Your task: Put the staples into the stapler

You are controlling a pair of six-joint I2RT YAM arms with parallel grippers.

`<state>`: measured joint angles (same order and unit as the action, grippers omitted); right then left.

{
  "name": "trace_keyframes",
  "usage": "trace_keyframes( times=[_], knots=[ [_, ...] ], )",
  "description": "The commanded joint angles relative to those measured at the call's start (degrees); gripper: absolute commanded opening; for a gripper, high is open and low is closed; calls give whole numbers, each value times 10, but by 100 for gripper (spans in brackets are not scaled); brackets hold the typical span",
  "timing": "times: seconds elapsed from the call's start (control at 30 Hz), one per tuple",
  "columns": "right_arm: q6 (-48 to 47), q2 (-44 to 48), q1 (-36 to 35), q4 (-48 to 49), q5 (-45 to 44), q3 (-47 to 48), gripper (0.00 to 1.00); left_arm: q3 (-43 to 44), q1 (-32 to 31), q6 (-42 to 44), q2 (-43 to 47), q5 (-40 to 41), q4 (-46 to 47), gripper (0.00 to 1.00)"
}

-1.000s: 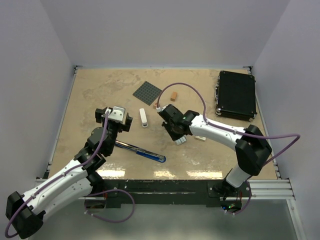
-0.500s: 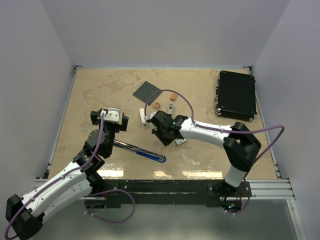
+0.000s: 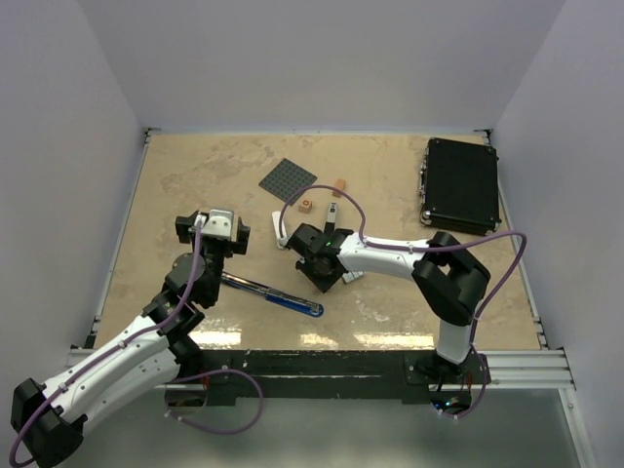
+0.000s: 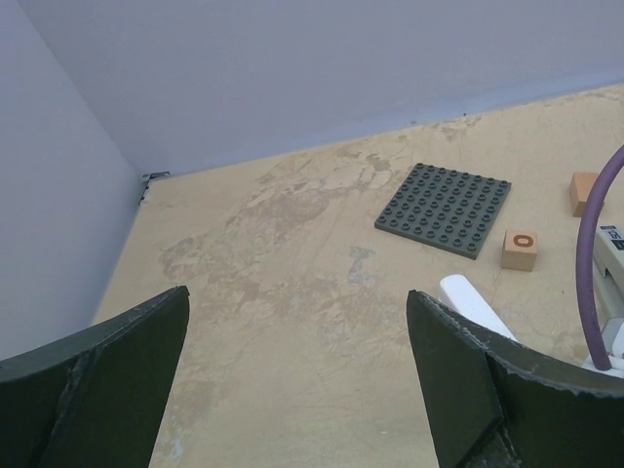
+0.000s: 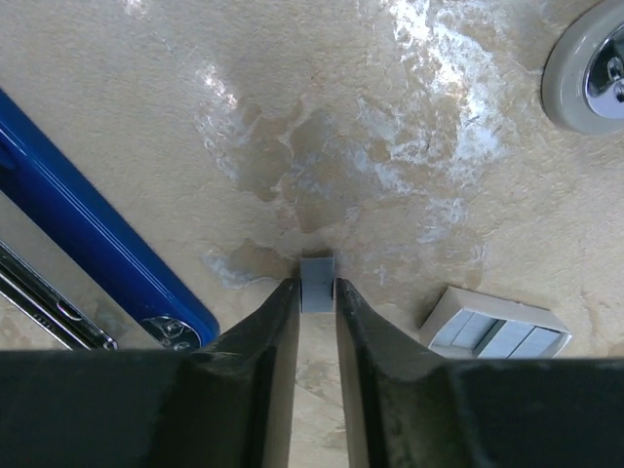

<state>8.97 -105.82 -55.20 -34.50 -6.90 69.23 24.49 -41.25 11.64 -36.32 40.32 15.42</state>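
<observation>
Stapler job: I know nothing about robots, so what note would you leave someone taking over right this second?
Left tool: open, empty, held above the table.
Right tool: opening around a small grey piece, low over the table beside the blue stapler.
Things: the stapler lies between the arms. The staple tray lies just right of the right tool. The whitish box sits further back.
Done: the right tool has reached the grey piece.
To do: get it into the stapler; nothing visibly loaded yet.
</observation>
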Motion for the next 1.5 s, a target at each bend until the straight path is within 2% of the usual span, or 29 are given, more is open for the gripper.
trace_keyframes(
  times=[0.0, 0.17, 0.4, 0.73, 1.27, 1.47],
  knots=[
    [-4, -1, -3, -26, -8, 33, 31, -5, 4, 7, 3, 6, 28, 98],
    [4, -7, -3, -45, -2, 51, 43, -4, 4, 9, 3, 3, 28, 98],
    [31, -31, -2, -75, -7, 89, 47, -5, 4, 10, 5, 2, 27, 98],
    [46, -65, 1, -108, -9, 110, 42, -5, 4, 11, 6, -1, 26, 98],
    [50, -89, 8, -101, -7, 113, 33, -3, 3, 12, 6, -5, 25, 97],
    [49, -86, 18, -95, -15, 112, 25, -4, 4, 13, 4, -8, 25, 97]
  ],
)
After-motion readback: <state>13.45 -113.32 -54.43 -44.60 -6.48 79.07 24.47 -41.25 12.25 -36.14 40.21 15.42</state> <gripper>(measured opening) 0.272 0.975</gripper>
